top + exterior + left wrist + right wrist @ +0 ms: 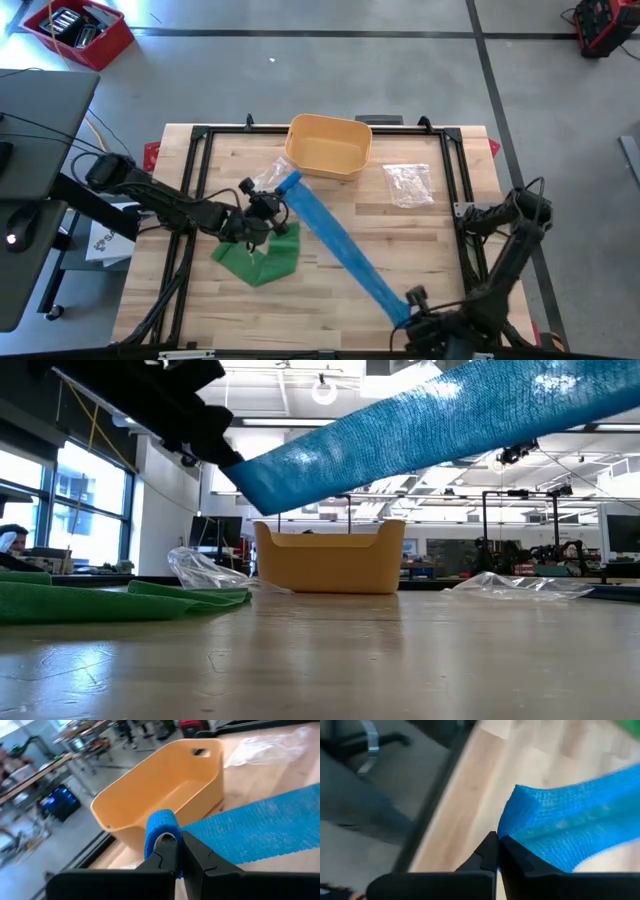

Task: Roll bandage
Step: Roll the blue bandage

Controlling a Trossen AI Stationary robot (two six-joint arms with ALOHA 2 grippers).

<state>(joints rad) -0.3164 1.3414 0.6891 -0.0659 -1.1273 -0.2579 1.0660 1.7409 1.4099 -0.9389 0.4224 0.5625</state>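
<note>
I read the blue bandage (340, 245) as light, limp, stretchy cloth, so I grip its ends: left gripper (172, 851) clenched on the rolled end, right gripper (497, 851) pinching the loose corner.

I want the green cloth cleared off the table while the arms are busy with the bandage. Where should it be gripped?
Grip the green cloth at its raised folded edge nearest the table's front, coming straight down; it lies flat and crumpled, so a fold gives the fingers something to pinch.
</note>
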